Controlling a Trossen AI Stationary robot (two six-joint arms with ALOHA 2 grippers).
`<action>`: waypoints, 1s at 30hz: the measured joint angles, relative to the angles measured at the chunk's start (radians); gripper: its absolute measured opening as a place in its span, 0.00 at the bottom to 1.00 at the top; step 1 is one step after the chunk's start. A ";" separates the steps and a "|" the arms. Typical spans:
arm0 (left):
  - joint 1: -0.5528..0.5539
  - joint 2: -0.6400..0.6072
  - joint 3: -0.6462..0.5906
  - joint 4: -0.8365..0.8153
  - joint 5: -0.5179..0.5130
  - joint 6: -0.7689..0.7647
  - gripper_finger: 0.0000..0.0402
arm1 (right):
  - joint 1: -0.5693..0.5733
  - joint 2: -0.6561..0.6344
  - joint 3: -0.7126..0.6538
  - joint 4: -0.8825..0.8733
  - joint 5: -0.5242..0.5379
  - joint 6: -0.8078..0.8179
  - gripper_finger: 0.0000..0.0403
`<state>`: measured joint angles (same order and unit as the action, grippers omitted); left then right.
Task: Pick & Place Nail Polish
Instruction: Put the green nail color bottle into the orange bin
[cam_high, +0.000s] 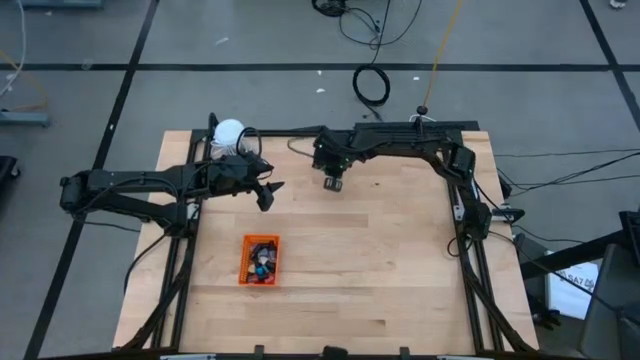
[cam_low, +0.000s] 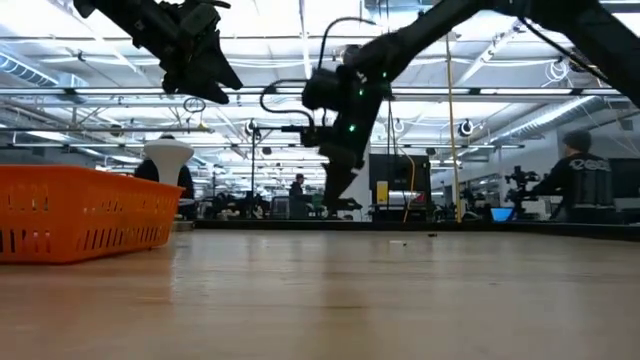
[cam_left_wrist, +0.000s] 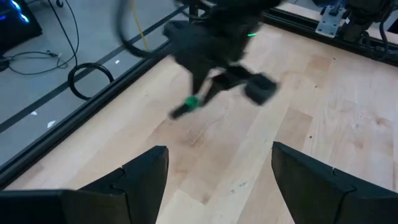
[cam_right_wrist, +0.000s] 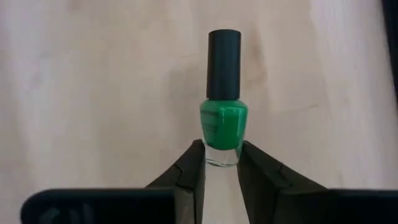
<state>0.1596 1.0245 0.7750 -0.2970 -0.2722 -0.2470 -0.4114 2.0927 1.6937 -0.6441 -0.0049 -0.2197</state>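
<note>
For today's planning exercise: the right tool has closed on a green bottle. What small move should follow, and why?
Probably carry it toward the orange tray. The right tool pinches the green nail polish bottle at its base, above the table; other bottles already lie in the tray.

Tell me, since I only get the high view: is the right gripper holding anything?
Observer: Yes. The right gripper has its jaws closed on the base of a small green glass nail polish bottle with a black cap.
Operator: And the left gripper?
Observer: The left gripper is empty, its jaws wide open, facing the right arm.
Operator: Is the tray solid-sided?
Observer: No. The low view shows slotted walls on the orange plastic tray.
</note>
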 joint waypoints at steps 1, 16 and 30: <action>0.000 0.000 0.000 0.000 0.000 -0.001 0.68 | 0.017 -0.008 -0.001 -0.014 0.001 0.000 0.16; -0.004 0.092 0.000 -0.011 0.005 -0.315 0.68 | 0.278 -0.162 0.000 0.053 0.065 -0.002 0.16; -0.033 0.167 0.000 0.223 0.182 -0.244 0.68 | 0.337 -0.193 0.000 0.097 0.114 -0.004 0.17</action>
<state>0.1267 1.1915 0.7750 -0.0744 -0.0898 -0.4908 -0.0743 1.8993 1.6938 -0.5470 0.1089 -0.2237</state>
